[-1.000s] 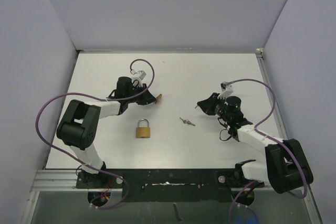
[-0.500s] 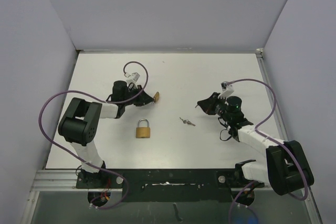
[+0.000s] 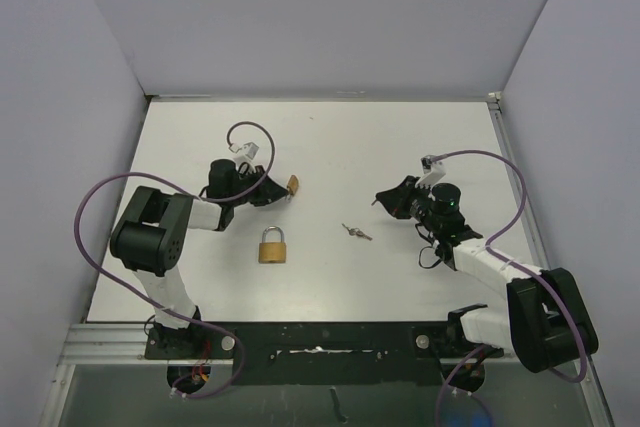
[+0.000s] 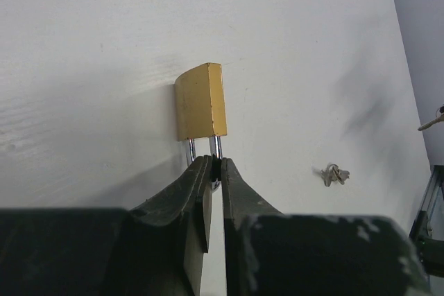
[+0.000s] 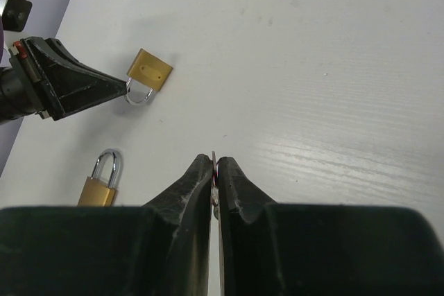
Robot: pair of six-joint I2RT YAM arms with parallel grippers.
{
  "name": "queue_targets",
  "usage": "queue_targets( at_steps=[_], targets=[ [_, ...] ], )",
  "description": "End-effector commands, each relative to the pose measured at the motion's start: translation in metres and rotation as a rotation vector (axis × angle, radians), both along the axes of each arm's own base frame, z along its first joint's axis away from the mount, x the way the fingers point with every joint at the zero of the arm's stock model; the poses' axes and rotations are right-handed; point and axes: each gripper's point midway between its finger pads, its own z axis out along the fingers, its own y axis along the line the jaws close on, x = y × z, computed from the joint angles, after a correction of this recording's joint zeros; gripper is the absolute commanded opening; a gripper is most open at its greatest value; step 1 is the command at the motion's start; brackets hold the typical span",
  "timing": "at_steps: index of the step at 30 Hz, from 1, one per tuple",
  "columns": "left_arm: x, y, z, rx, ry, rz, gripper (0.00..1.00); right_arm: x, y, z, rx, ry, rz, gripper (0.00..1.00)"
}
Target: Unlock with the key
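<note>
The task stands at an early stage: both parts appear to be in hand, but no key has met a lock. The left gripper point(image 4: 215, 164) is clenched on the steel shackle of a small padlock point(image 4: 201, 102), whose brass body points away from the fingers and sits low against the table point(image 3: 400, 137); whether it rests on the surface cannot be told. Both legs of the shackle enter the body, so the lock is judged fastened. The right gripper point(image 5: 214, 168) is pressed together on a thin metal sliver, judged to be the key point(image 5: 214, 157), though little of it shows. In the overhead view the two grippers are well apart, with open table between them, so the key is nowhere near the keyway. A second padlock point(image 3: 273, 245) lies flat nearer the arm bases, shackle closed, untouched. A loose bunch of keys point(image 3: 355, 232) lies between the grippers. Outstanding, in the inspector's judgement: bring key and small padlock together, align the blade with the keyway, insert, turn, and free the shackle.
</note>
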Motion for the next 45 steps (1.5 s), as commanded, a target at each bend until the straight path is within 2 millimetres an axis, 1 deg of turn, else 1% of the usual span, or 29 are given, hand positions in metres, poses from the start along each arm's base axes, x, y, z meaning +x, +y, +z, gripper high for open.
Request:
queue_targets(
  at_steps=[1,8,18,23,28,29,32,36,38,39,41,45],
  targets=[
    [0.011,0.006,0.008,-0.02,-0.056,0.024,0.08,0.011,0.002,0.031,0.017,-0.091,0.003,0.0],
    [0.011,0.011,0.002,-0.018,-0.042,0.037,0.18,0.011,0.002,0.031,0.017,-0.091,0.003,0.0],
    [0.012,0.016,-0.004,-0.018,-0.029,0.052,0.2,0.011,0.002,0.031,0.013,-0.093,0.005,0.0],
    [0.014,0.021,0.005,0.003,-0.039,0.078,0.34,0.012,0.002,0.031,0.012,-0.094,0.005,0.0],
    [0.015,0.029,0.017,0.073,-0.044,0.12,0.5,0.013,0.003,0.032,0.016,-0.095,0.01,0.0],
    [0.016,0.03,0.018,0.089,-0.042,0.125,0.52,0.013,0.003,0.032,0.017,-0.095,0.008,0.0],
    [0.017,0.033,0.021,0.118,-0.045,0.135,0.54,0.013,0.004,0.032,0.019,-0.095,0.011,0.0],
    [0.023,0.032,0.016,0.146,-0.036,0.13,0.55,0.013,0.004,0.032,0.02,-0.096,0.014,0.0],
    [0.025,0.03,0.012,0.166,-0.034,0.124,0.57,0.013,0.005,0.031,0.019,-0.096,0.016,0.0],
    [0.024,0.029,0.007,0.179,-0.024,0.124,0.59,0.012,0.005,0.031,0.019,-0.096,0.016,0.0],
    [0.031,0.026,0.009,0.191,-0.035,0.123,0.59,0.013,0.004,0.032,0.02,-0.099,0.015,0.0],
    [0.035,0.017,0.004,0.234,-0.03,0.108,0.59,0.012,0.003,0.032,0.016,-0.103,0.012,0.0]
  ],
)
